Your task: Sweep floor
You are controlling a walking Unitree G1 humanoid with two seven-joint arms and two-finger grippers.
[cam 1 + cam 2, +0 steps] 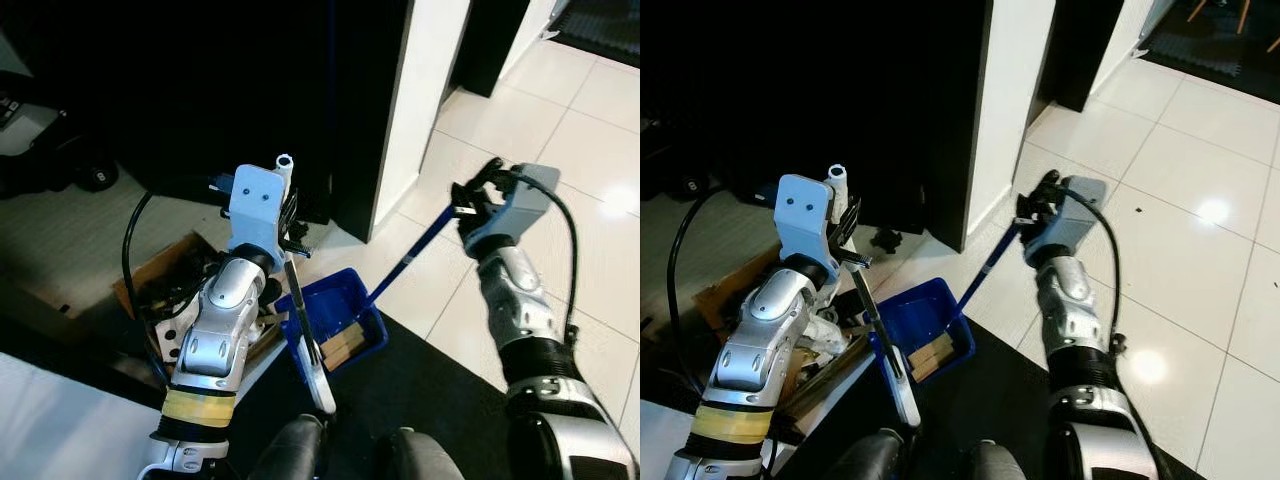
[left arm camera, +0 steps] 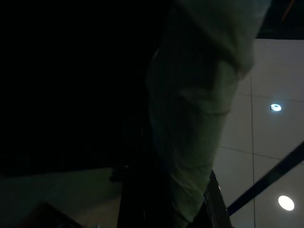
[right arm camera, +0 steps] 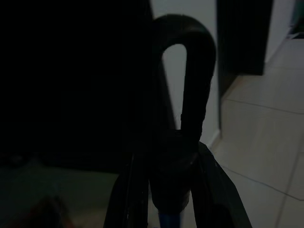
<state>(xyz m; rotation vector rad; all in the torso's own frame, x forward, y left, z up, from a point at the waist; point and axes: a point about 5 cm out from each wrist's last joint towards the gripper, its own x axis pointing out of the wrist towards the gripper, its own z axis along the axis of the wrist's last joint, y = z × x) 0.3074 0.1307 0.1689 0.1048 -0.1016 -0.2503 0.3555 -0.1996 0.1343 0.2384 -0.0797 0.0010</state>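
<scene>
My left gripper (image 1: 289, 228) is shut on a broom (image 1: 300, 310). Its white tip pokes up above the fingers, and its dark shaft slants down across the dustpan to a white end near my feet. In the left wrist view the pale broom handle (image 2: 199, 118) shows dimly. A blue dustpan (image 1: 338, 305) rests on the floor where white tile meets a black mat, with pale wooden bits (image 1: 346, 346) inside. Its long blue pole (image 1: 412, 256) rises to my right gripper (image 1: 467, 206), which is shut on the pole's black looped grip (image 3: 185, 85).
To my left, an open cardboard box (image 1: 160, 268) holds dark clutter. A white pillar (image 1: 420, 90) and dark cabinets stand behind the dustpan. Glossy white tile floor (image 1: 590, 130) spreads to the right. The black mat (image 1: 420, 390) lies under my feet.
</scene>
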